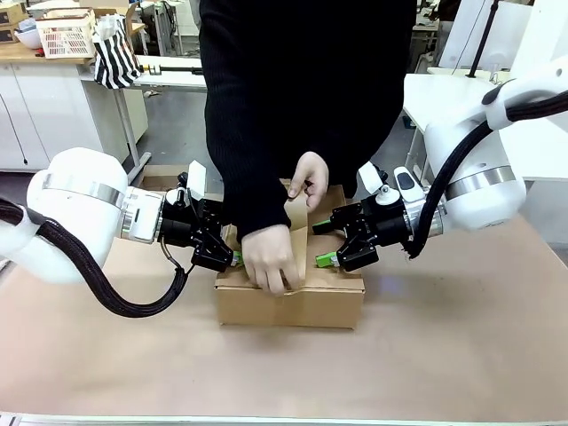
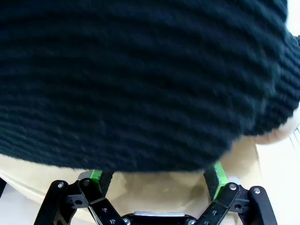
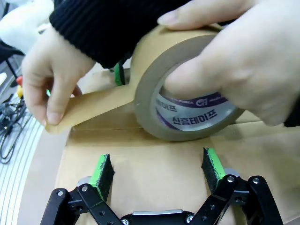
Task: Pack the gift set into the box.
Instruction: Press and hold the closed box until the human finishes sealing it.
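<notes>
The box (image 1: pixel 293 302) stands flaps-down in the middle of the table, and the gift set is hidden. A person's hands (image 1: pixel 271 257) pull brown tape (image 3: pixel 93 105) from a roll (image 3: pixel 187 93) across the top seam. My left gripper (image 1: pixel 229 248) is open at the box's left top edge, its green pads (image 2: pixel 218 178) spread over the cardboard (image 2: pixel 159 192) under the person's black sleeve (image 2: pixel 140 79). My right gripper (image 1: pixel 321 243) is open at the right side of the top. In the right wrist view this gripper (image 3: pixel 159 171) sits just above the flap (image 3: pixel 154 159), nothing between its fingers.
Brown paper covers the table (image 1: pixel 461 337) around the box. The person in black (image 1: pixel 302 89) stands close at the far edge, leaning over the box. Desks and a white basket (image 1: pixel 67 35) are far behind.
</notes>
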`<state>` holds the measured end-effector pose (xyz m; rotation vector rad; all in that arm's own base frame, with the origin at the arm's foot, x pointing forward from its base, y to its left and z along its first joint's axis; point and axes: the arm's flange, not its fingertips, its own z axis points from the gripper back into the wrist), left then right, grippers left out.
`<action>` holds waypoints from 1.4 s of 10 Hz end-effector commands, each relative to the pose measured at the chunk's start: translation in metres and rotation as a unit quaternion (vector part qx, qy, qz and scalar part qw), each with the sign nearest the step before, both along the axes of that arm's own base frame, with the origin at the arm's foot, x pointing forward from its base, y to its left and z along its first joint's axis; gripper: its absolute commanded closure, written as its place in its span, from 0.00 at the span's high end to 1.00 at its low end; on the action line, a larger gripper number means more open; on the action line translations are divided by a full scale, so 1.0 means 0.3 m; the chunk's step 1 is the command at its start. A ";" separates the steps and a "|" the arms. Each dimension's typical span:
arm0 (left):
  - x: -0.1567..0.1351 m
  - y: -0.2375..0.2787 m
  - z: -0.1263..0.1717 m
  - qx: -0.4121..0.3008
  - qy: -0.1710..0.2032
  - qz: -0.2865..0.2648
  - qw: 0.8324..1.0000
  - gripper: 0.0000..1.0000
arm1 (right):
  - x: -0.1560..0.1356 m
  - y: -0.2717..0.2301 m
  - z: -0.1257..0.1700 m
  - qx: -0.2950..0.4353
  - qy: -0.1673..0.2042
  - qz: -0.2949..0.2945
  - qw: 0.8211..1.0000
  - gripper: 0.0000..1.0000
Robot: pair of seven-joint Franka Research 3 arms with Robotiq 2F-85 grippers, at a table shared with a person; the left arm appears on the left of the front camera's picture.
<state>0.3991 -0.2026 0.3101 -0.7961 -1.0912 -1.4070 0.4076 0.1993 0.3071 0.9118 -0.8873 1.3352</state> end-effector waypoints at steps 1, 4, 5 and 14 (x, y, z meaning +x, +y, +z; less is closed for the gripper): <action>-0.007 0.004 -0.007 0.006 -0.004 -0.004 1.000 1.00 | -0.004 0.000 -0.003 -0.002 0.000 -0.004 1.000 1.00; -0.007 0.004 -0.007 0.006 -0.004 -0.004 1.000 1.00 | -0.004 0.000 -0.003 -0.002 0.000 -0.004 1.000 1.00; -0.007 0.004 -0.007 0.006 -0.004 -0.004 1.000 1.00 | -0.004 0.000 -0.003 -0.002 0.000 -0.004 1.000 1.00; -0.007 0.004 -0.007 0.006 -0.004 -0.004 1.000 1.00 | -0.004 0.000 -0.003 -0.002 0.000 -0.004 1.000 1.00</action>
